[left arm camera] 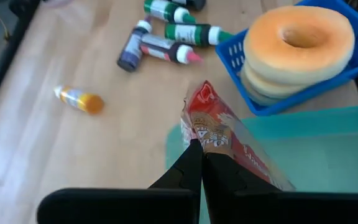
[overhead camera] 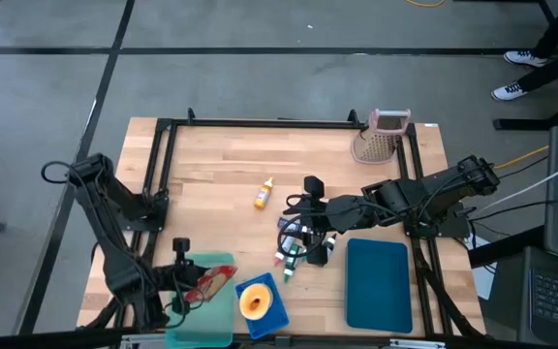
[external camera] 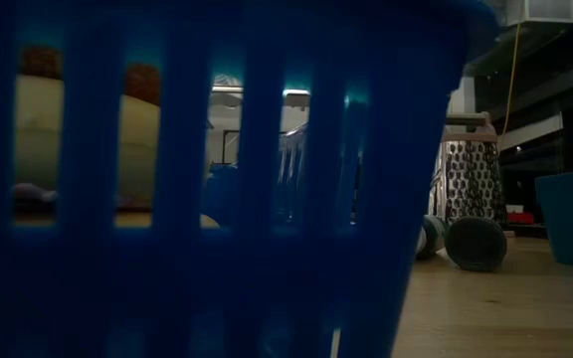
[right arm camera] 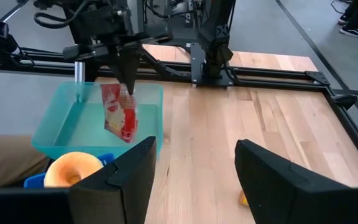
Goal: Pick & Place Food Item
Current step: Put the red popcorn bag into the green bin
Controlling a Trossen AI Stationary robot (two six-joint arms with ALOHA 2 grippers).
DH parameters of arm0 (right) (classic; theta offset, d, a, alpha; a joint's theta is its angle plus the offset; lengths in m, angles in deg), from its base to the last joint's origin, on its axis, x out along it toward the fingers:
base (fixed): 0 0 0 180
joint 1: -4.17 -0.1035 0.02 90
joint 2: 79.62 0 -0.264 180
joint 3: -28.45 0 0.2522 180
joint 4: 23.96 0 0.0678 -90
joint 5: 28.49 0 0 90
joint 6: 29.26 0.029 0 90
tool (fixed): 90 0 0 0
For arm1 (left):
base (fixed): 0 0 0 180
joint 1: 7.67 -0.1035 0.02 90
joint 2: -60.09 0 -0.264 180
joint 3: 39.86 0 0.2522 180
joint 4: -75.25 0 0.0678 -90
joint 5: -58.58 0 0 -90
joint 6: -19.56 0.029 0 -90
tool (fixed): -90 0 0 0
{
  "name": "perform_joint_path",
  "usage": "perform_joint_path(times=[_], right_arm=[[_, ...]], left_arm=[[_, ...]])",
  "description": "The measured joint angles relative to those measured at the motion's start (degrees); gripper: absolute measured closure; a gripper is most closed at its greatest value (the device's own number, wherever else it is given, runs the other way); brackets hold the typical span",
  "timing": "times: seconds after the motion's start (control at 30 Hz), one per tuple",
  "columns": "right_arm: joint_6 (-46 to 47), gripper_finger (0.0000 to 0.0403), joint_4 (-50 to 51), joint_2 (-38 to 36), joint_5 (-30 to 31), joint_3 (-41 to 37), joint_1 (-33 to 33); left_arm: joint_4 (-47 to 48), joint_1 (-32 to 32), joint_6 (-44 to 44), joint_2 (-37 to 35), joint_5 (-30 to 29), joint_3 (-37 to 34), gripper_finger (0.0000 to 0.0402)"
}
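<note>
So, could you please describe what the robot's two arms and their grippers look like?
Both arms are matte black and built of jointed segments, with black cables looping beside them. The left gripper ends in two slim black fingers that taper to a point. The right gripper has two broad, flat black fingers with angular edges. No coloured markings or labels show on either arm.

A grey floor crossed by dark seam lines surrounds the wooden bench with its black frame. A person's shoes (white-soled) stand at the far right, beside a yellow cable.
</note>
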Motion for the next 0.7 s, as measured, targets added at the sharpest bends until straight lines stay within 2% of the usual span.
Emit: perform_joint_path(times=[0.4, 0.6, 0.7], right_arm=[[-3.3, 0.0186, 0.0, 0.0, 0.0, 0.0, 0.0], [-5.0, 0.0186, 0.0, 0.0, -2.7, 0.0, 0.0], [-6.2, 0.0186, 0.0, 0.0, -3.0, 0.0, 0.0]], left_arm=[[-3.6, 3.2, -14.0, 2.4, 4.6, 0.0, 0.0400], [-5.5, 3.0, -18.7, 6.0, 9.6, 0.0, 0.0400], [-5.1, 2.9, -20.1, 8.2, 9.8, 0.0, 0.0388]])
